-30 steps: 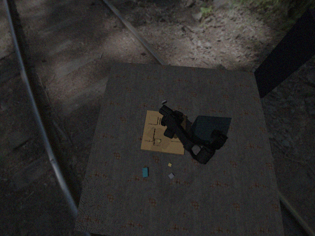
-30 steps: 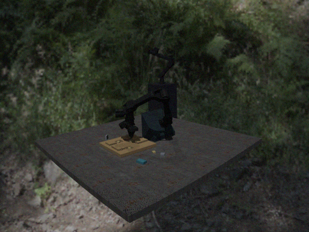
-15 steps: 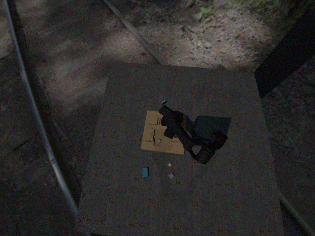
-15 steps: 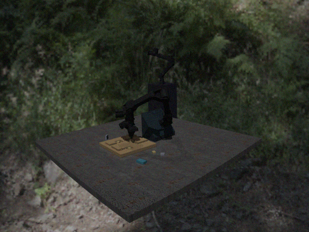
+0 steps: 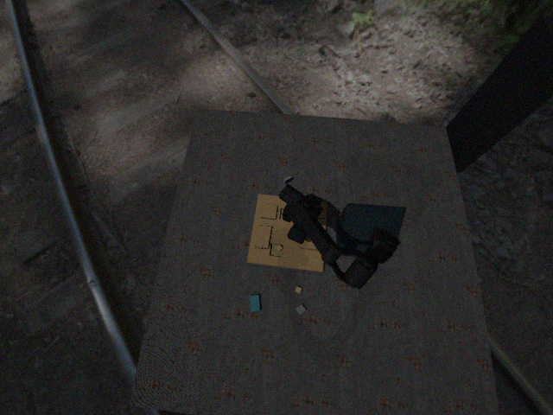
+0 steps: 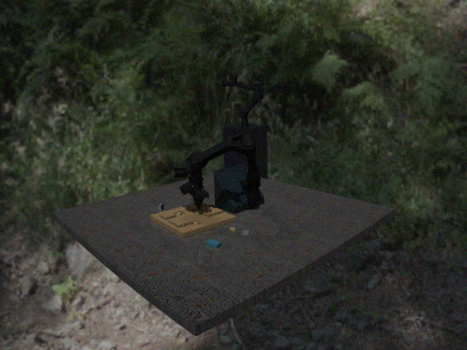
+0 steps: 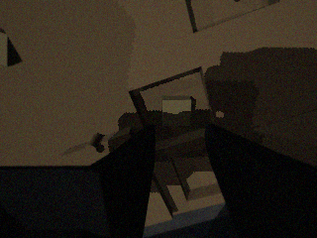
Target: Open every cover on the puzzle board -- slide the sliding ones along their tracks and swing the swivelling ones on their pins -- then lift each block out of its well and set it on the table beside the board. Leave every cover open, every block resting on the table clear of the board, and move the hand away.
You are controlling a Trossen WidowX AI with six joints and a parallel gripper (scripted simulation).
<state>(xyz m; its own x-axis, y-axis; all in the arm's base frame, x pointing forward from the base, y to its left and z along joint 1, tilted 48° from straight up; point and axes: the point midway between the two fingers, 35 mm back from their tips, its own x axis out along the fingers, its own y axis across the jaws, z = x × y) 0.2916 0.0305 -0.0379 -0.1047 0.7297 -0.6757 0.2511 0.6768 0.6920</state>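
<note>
"Seeing anything inside the puzzle board (image 5: pixel 290 261) (image 6: pixel 184 228) (image 7: pixel 74 99)?"

"One pale block (image 7: pixel 176 106), in a well (image 7: pixel 154 97) just beyond the pincer (image 6: pixel 198 208) (image 7: pixel 179 131), which is partly open, gripping nothing."

"The teal block (image 5: pixel 255 303) (image 6: pixel 214 243)?"

"On the table (image 5: pixel 379 357) (image 6: pixel 263 256), beside the board."
</note>
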